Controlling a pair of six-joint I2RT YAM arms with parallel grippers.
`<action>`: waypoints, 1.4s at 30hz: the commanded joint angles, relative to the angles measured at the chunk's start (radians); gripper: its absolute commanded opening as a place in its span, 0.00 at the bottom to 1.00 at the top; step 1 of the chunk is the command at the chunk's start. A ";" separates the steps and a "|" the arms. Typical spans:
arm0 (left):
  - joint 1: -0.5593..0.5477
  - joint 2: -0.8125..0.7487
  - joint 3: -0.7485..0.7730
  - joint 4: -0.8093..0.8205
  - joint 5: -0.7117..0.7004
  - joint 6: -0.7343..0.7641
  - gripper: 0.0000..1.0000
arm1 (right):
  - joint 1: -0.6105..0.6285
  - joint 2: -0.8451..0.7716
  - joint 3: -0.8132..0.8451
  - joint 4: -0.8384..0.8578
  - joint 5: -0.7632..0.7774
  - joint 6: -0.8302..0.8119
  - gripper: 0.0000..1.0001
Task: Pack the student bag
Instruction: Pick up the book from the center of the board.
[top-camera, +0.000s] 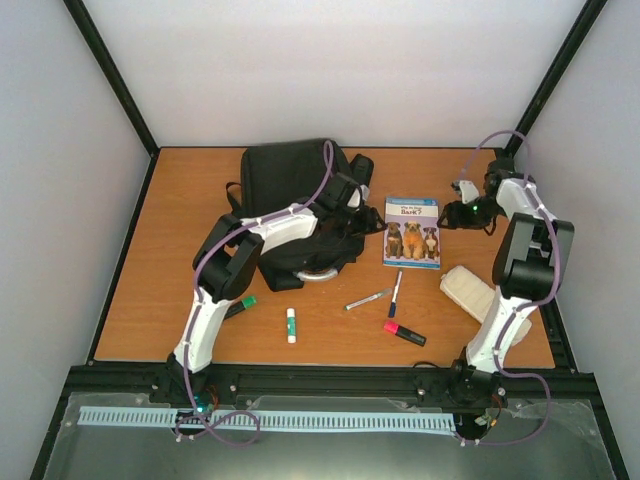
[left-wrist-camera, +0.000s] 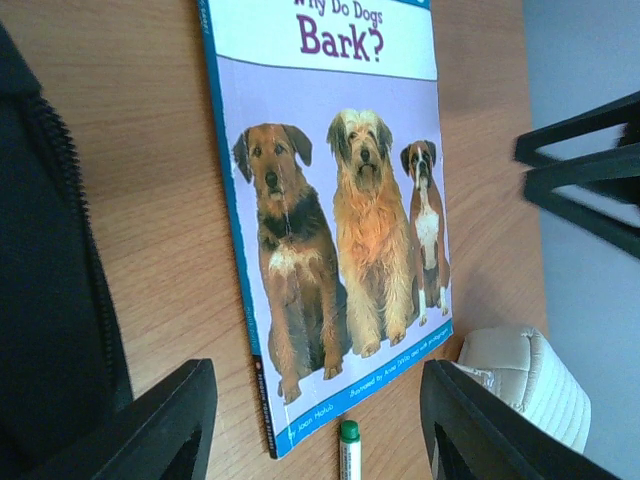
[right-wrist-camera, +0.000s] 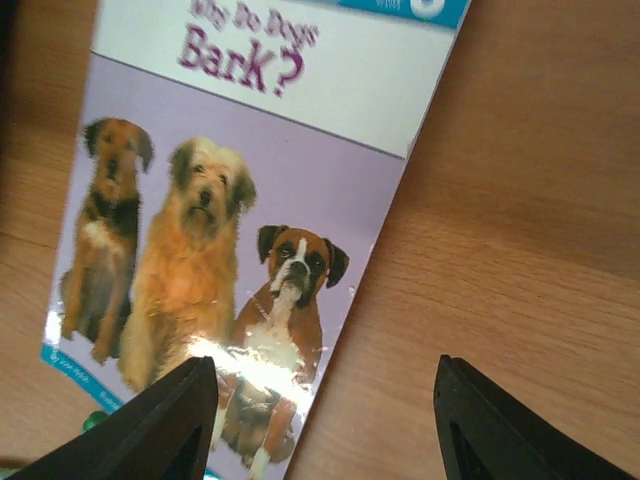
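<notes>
The student bag (top-camera: 290, 185), a big black fabric backpack, lies at the back middle of the table; in the left wrist view its black side (left-wrist-camera: 50, 300) fills the left edge. My left gripper (top-camera: 365, 222) hovers off the bag's right side, between it and the dog book (top-camera: 411, 232). That gripper (left-wrist-camera: 320, 430) is open and holds nothing, with the book's lower corner (left-wrist-camera: 330, 230) below the gap. My right gripper (top-camera: 452, 205) hangs open by the book's right edge. Seen from the right wrist, this gripper (right-wrist-camera: 325, 430) is empty above the book's edge (right-wrist-camera: 220, 250) and bare wood.
A cream ribbed pencil case (top-camera: 468, 292) lies at the right (left-wrist-camera: 530, 385). Near the front lie a silver marker (top-camera: 368, 299), a dark pen (top-camera: 397, 290), a pink highlighter (top-camera: 404, 333), a glue stick (top-camera: 291, 324) and a green marker (top-camera: 240, 305). A green-capped pen (left-wrist-camera: 349, 445) lies just below the book.
</notes>
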 joint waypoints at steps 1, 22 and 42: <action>-0.026 0.044 0.083 0.011 0.061 0.026 0.59 | -0.001 -0.100 -0.022 -0.003 -0.008 -0.005 0.60; -0.044 0.182 0.181 -0.119 -0.054 -0.051 0.64 | 0.009 0.031 -0.087 0.029 -0.063 -0.025 0.23; -0.044 0.325 0.282 -0.104 0.047 -0.142 0.60 | 0.020 0.112 -0.092 0.006 -0.001 -0.022 0.19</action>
